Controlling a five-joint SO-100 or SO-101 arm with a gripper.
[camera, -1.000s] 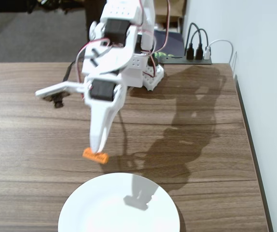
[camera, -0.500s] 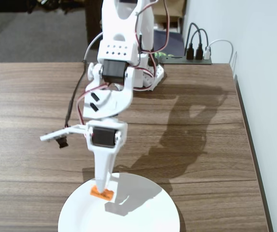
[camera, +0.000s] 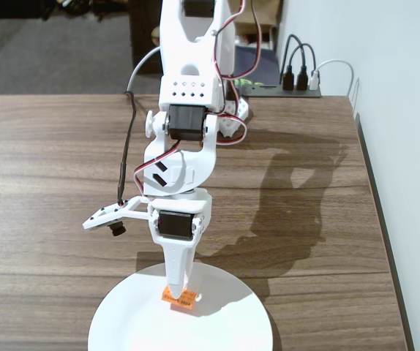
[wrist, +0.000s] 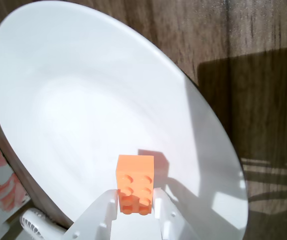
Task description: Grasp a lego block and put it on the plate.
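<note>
In wrist view, lego block [wrist: 135, 185] studs between gripper [wrist: 136, 207] fingers.

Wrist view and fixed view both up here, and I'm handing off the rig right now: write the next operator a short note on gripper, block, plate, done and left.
Gripper: shut on the lego block, fingers on either side of it, over the plate.
Lego block: orange, studs facing the wrist camera, held just above or right at the plate surface; contact cannot be told. In the fixed view it sits near the plate's far edge.
Plate: on the wooden table, at the near edge of the fixed view.
Done: block grasped and carried over the plate.
Left: open the gripper to release, then back the arm away.
</note>
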